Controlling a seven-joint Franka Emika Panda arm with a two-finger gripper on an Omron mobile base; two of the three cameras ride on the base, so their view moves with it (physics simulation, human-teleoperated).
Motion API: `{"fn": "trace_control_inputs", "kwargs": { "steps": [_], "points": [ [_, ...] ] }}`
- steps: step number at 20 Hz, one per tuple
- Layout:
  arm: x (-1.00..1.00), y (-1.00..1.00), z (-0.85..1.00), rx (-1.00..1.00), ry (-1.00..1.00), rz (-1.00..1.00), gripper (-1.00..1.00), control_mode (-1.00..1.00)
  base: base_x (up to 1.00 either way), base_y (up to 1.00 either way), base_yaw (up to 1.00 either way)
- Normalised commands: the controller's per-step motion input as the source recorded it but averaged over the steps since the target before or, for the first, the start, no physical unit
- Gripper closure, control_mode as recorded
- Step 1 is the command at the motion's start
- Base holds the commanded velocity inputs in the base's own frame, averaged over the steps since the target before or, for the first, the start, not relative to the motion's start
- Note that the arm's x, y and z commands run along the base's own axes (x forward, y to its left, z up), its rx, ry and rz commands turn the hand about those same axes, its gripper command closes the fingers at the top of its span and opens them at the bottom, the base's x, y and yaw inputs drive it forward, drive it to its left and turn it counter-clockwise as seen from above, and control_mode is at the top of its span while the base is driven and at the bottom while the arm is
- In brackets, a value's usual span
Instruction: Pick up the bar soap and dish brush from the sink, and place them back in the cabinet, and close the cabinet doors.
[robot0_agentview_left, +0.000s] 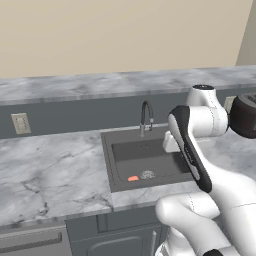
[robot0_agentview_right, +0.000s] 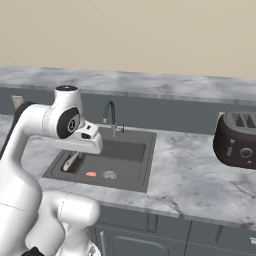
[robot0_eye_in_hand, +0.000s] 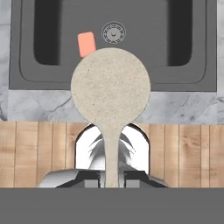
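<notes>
Hand view: my tool (robot0_eye_in_hand: 111, 180) pinching the dish brush (robot0_eye_in_hand: 110, 87) by its handle, head up.
Bar soap (robot0_eye_in_hand: 86, 44): beside the drain (robot0_eye_in_hand: 113, 32), in the sink (robot0_eye_in_hand: 43, 74).
Right base view: brush (robot0_agentview_right: 71, 161) probably above the basin's left side.

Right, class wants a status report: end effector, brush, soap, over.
End effector shut on dish brush, lifted over the sink. Bar soap lying in basin beside drain. Nothing in the way.

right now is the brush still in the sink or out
Out: the brush is clamped by its handle in the shut gripper, lifted above the sink, where the soap lies by the drain.
</notes>
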Motion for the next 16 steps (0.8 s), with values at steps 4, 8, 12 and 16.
{"fn": "trace_control_inputs", "kwargs": {
  "steps": [4,8,12,16],
  "points": [
    [-0.17,0.0,0.19,0.0,0.0,0.0,1.0,-1.0,0.0,0.0,0.0],
    [-0.16,0.0,0.08,0.0,0.0,0.0,1.0,-1.0,0.0,0.0,0.0],
    [-0.16,0.0,0.0,0.0,0.0,0.0,1.0,-1.0,0.0,0.0,0.0],
    [-0.08,0.0,0.0,0.0,0.0,0.0,1.0,-1.0,0.0,0.0,0.0]
  ]
}}
